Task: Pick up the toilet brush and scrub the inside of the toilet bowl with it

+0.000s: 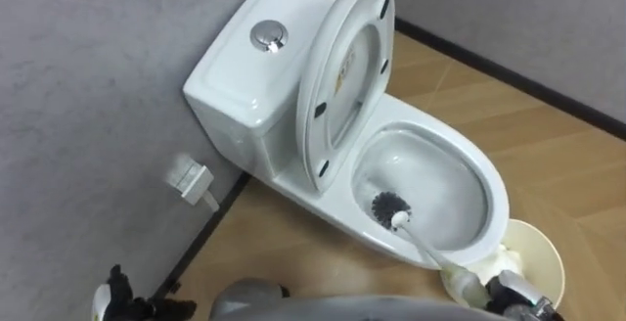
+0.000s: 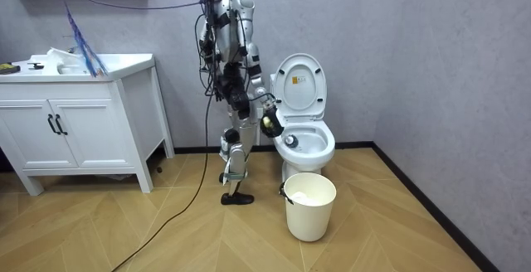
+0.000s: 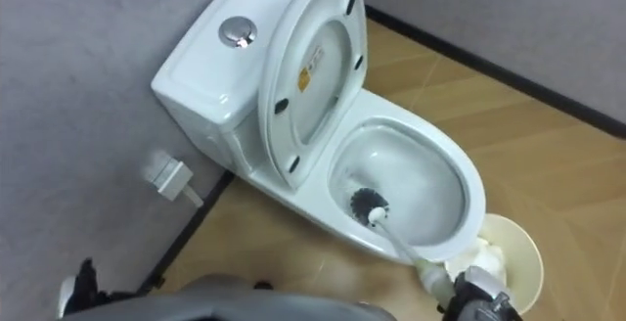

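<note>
A white toilet (image 1: 494, 199) stands against the grey wall with its seat and lid (image 1: 337, 86) raised upright. A white toilet brush has its dark bristle head (image 1: 388, 205) down inside the bowl, near the front left wall. Its handle (image 1: 423, 246) slants toward the lower right, where my right hand (image 1: 511, 292) is curled round the grip. My left hand (image 1: 122, 297) is low at the lower left edge, away from the toilet. In the room view I stand beside the toilet (image 2: 309, 143), on the room view's left of it, leaning toward the bowl.
A white bin (image 1: 536, 252) stands on the wood floor just by the bowl's front, also in the room view as the white bin (image 2: 309, 206). The cistern (image 1: 235, 71) has a chrome flush button (image 1: 269, 34). A white wall fitting (image 1: 191, 177) sits low left. A vanity cabinet (image 2: 79, 123) stands farther off.
</note>
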Motion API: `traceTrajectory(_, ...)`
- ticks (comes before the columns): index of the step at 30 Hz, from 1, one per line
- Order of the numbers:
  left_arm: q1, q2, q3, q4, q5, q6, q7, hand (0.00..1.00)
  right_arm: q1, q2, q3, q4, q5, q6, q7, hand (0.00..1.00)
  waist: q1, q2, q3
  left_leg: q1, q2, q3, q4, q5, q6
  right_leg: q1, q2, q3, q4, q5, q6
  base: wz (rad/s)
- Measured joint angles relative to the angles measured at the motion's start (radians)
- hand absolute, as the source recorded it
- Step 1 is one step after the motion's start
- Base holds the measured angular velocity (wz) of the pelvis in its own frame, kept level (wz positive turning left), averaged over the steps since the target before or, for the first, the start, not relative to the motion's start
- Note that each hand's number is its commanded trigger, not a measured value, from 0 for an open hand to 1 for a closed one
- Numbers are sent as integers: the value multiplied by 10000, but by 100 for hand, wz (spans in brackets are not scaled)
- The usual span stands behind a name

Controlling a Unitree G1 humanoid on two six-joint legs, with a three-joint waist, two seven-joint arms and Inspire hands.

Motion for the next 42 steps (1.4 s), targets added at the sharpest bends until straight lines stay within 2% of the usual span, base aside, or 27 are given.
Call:
traceTrajectory(2,-7,-68,10,234,-652,-109,-212,0,20,95,-272,4,454,-241,-1,100,-12,41,13,163,-11,17,-41,-21,-14,132,9,62,-30,-11,10,-7)
traceTrajectory(4,-4,-114,53,369,-997,-127,-320,0,46,106,-469,2,712,-239,-2,100,-8,90,10,252,-6,62,-88,-31,-16,155,16,164,-24,-19,13,-13)
traceTrajectory(7,-236,-139,526,857,-1311,-138,-678,0,354,160,-1252,-184,786,-389,-44,100,-63,149,-17,349,2,290,-111,-48,-20,157,31,324,-15,-18,12,-19)
traceTrajectory(11,-333,-138,738,1731,-1321,-131,-981,0,632,229,-2165,-221,789,-577,-356,100,-326,261,-71,790,69,705,-253,-168,-32,286,106,885,-10,-18,12,-35)
traceTrajectory(15,-379,-116,771,2053,-1162,-131,-1063,0,983,319,-2573,-432,1302,-820,-806,100,-616,287,-75,1137,175,1128,-260,-324,-55,428,197,1314,2,-16,8,-36)
traceTrajectory(17,-526,-117,801,2062,-859,-145,-1156,0,1302,361,-2828,-750,1604,-1095,-1238,100,-862,302,-86,1178,204,1342,-254,-369,-53,410,223,1495,8,-16,8,-24)
traceTrajectory(19,-697,-120,867,2085,-467,-157,-1267,0,1419,366,-2982,-855,1784,-1247,-1484,100,-904,347,-95,1248,258,1565,-246,-418,-54,316,264,1781,26,-5,-6,-39)
traceTrajectory(22,-944,-106,881,2087,434,-195,-1328,0,1435,411,-3119,-1020,1935,-1318,-1929,100,-1177,435,-93,1307,299,1821,-251,-489,-51,287,315,2072,54,10,-5,-29)
traceTrajectory(24,-1075,-97,882,2078,847,-351,-1319,0,1457,458,-3117,-1253,2180,-1407,-2233,100,-1305,483,-96,1336,349,1969,-247,-540,-62,252,364,2241,56,31,-5,-26)
traceTrajectory(26,-1279,-84,868,2055,1324,-581,-1299,0,1472,489,-3124,-1550,2449,-1729,-2672,100,-1601,520,-101,1332,347,2112,-258,-546,-66,194,382,2331,69,50,-3,-13)
traceTrajectory(29,-1358,-77,685,2068,1928,-629,-1227,0,1403,490,-3179,-1811,2725,-2077,-3316,100,-1699,598,-141,1328,356,2309,-255,-546,-66,59,388,2561,191,64,-16,-24)
traceTrajectory(37,-1486,-92,141,2095,2429,-826,-1355,0,1419,520,-3312,-2533,3196,-2322,-3993,100,-1759,633,-149,1522,356,2493,-262,-546,-66,77,421,2873,131,65,-12,-12)
traceTrajectory(39,-1482,-92,118,2092,2531,-826,-1472,0,1414,519,-3295,-2561,3354,-2494,-4095,0,-1727,627,-148,1521,360,2494,-263,-547,-67,75,439,2933,116,65,-11,-2)
traceTrajectory(42,-1467,-92,86,2090,2626,-826,-1532,0,1420,504,-3137,-2397,3554,-2538,-4222,0,-1715,605,-137,1505,368,2487,-294,-547,-68,77,459,2933,6,74,0,2)
